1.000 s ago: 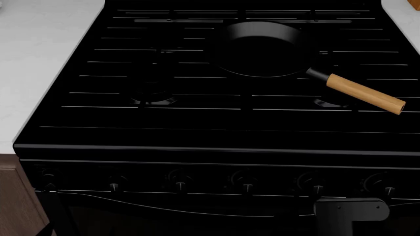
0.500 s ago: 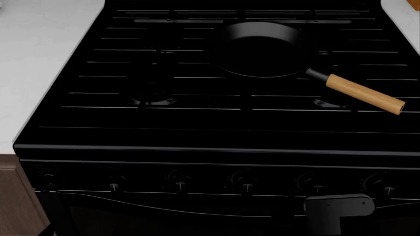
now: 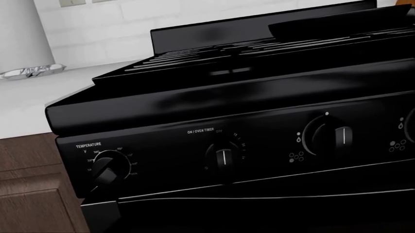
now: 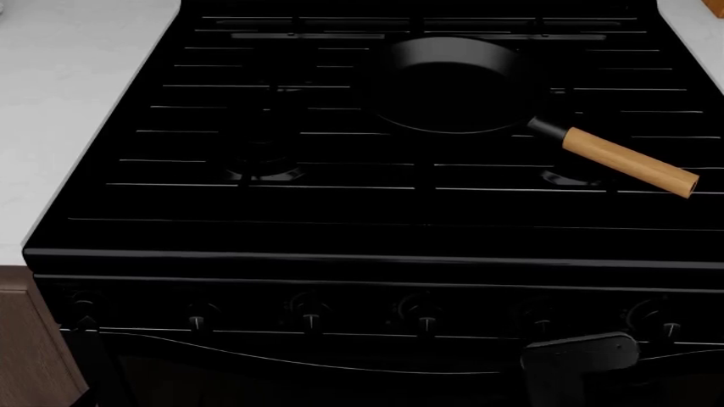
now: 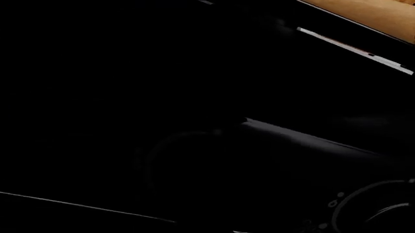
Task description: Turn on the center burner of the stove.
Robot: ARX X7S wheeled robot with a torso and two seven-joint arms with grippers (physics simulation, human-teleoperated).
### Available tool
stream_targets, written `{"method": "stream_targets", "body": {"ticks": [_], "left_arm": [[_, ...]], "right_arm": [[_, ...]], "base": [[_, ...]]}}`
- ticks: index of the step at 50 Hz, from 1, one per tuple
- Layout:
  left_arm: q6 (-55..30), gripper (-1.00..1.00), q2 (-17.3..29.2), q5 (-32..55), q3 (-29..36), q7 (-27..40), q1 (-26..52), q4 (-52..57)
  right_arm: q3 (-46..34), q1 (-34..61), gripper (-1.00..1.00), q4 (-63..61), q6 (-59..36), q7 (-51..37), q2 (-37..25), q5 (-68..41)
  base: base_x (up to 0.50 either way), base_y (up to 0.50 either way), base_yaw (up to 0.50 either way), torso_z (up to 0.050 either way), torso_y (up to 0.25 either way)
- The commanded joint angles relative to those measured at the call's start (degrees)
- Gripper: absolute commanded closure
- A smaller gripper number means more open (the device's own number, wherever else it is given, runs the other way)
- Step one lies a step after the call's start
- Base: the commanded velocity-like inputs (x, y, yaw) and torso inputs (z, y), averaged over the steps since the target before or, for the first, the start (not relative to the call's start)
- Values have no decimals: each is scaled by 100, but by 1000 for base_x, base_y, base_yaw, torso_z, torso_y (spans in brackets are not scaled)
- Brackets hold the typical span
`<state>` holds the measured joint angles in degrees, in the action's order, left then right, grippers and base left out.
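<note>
The stove (image 4: 339, 203) fills the view between white counters (image 4: 68, 102); a pan (image 4: 453, 85) sits on its grates. The right gripper (image 4: 577, 356) hangs below the knobs (image 4: 425, 320), its jaws unreadable.

glossy black stove (image 4: 339, 212), seemingly tan-handled pan (image 4: 453, 85)

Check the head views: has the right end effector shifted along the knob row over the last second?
Yes. The right end effector has shifted toward the robot's left and risen slightly, now overlapping the fifth knob on the stove.
</note>
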<state>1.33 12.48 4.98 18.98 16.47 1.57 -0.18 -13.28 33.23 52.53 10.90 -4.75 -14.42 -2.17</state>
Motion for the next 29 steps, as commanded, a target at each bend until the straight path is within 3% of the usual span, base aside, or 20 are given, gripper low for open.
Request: {"method": "stream_targets", "body": {"ticks": [1,5,7,14,29], "left_arm": [[-8,-100,-75,68,-107,-54,54,-90],[-7,-100,-67,76,-97,-44,57,-90],[-13,-100,-55,80,-83,-62,75,-111],[5,-100,-42,106,-69,-62,95,-147],[12,-100,-21,296,-93,-98,100,-154]], "right_arm": [[-219,-243,100,-1567,-689,-325,-258,847],[-224,-244,100,-1571,-692,-327,-260,842],[-494,-257,100,-2335,-1415,-434,-475,1493],[-855,-232,100,-3041,-2165,-312,-693,2170],[-1470,52,100,-2791,-2270,-322,-888,2963]], "base": [[0,0,0,0,0],[0,0,0,0,4],[0,0,0,0,5],[-6,0,-1,0,6],[-4,0,-1,0,5]]}}
